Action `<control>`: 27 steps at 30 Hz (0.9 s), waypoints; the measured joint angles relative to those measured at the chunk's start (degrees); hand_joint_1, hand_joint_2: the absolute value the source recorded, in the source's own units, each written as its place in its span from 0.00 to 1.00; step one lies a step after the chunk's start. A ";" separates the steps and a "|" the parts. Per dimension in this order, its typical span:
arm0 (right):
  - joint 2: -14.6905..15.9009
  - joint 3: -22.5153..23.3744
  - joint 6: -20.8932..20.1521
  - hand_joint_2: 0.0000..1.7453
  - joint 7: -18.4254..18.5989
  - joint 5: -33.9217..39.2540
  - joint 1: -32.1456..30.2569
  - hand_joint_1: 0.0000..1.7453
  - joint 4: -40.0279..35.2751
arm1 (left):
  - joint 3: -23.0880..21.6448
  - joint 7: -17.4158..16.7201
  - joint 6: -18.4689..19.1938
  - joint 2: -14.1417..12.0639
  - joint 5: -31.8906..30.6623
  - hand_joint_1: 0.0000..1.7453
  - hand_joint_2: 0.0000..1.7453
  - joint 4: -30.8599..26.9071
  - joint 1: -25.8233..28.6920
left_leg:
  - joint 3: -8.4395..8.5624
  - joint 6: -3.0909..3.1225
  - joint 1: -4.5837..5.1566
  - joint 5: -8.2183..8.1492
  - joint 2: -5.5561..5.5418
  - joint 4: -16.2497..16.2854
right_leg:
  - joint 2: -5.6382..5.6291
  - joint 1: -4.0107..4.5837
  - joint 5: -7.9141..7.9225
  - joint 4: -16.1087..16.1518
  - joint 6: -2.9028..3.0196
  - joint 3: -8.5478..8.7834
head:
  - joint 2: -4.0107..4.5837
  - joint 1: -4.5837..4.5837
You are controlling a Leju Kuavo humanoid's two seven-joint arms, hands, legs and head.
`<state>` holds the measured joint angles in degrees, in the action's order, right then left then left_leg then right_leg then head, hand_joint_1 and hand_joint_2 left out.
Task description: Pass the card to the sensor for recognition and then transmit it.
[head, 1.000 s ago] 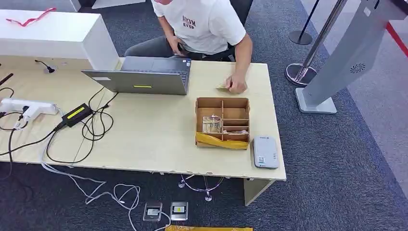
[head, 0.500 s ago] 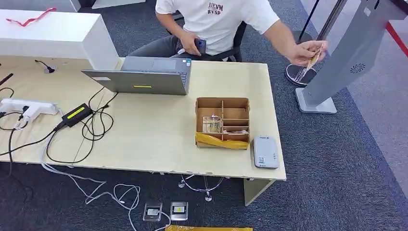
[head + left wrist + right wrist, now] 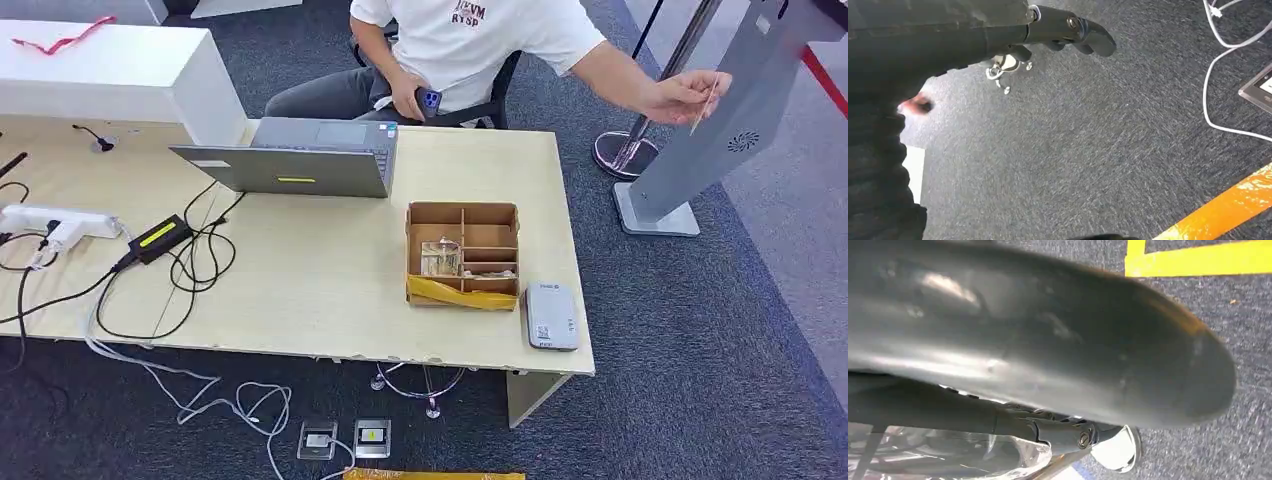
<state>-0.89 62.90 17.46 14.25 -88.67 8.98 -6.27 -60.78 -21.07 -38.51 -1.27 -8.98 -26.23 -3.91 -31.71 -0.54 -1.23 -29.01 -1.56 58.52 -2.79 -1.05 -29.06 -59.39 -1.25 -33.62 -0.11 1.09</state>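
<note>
Person's hand (image 3: 678, 97) is pinching card (image 3: 707, 101), holding it out sideways, probably offering it to robot. Left hand (image 3: 1068, 32) is hanging over carpet, fingers apart, holding nothing. Right hand (image 3: 1038, 345): state cannot tell. Sensor (image 3: 551, 315) is lying at table (image 3: 320, 290) edge beside box (image 3: 462, 255).

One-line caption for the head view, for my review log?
Seated person holds a card out toward a grey kiosk; compartmented cardboard box and grey card reader sit on the desk.

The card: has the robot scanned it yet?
Not yet; nothing looks done. A person's hand holds a card beside the grey stand. The robot's left hand hangs over the carpet holding nothing. Picking a card, touching the grey reader and handing it on remain.
</note>
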 joint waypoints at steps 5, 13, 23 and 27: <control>4.04 0.50 2.14 1.00 0.28 -0.09 2.16 0.00 -0.48 | 0.04 -0.65 0.00 -0.13 -1.38 0.00 1.00 -0.46 0.11 | 0.00 0.06 0.14 0.04 0.01 0.00 | -0.02 -0.15 0.04 0.00 -0.05 0.00 | 0.00 0.00; 16.16 0.61 5.36 1.00 0.68 -0.24 11.03 0.00 -2.73 | 0.07 -1.42 0.00 -0.57 -2.65 0.00 1.00 -1.88 0.43 | -0.03 0.38 0.50 0.23 0.01 0.03 | 0.01 -0.52 0.23 0.03 -0.34 -0.02 | 0.00 -0.02; 28.45 -12.93 -11.21 1.00 23.43 40.34 5.46 0.00 -33.32 | 0.15 -1.42 0.00 -1.38 -1.60 0.00 1.00 -3.47 0.99 | -0.38 0.63 0.82 0.31 -0.75 0.02 | 0.72 -0.83 0.15 0.05 -0.55 0.09 | 0.00 -0.02; 33.49 -20.01 -12.37 1.00 24.94 44.79 4.09 0.00 -46.81 | 0.15 -1.42 0.00 -1.70 -1.18 0.00 1.00 -3.87 0.86 | -0.28 0.69 0.83 0.26 -0.30 0.02 | 0.25 -0.85 0.21 0.06 -0.63 0.03 | 0.00 0.02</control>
<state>32.59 42.90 5.09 39.19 -43.89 13.08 -53.08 -60.63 -22.49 -38.51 -2.97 -10.16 -30.10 -3.05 -31.99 0.15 -0.40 -28.76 -1.85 58.54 -2.54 -1.90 -28.85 -59.32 -1.88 -33.59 -0.11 1.11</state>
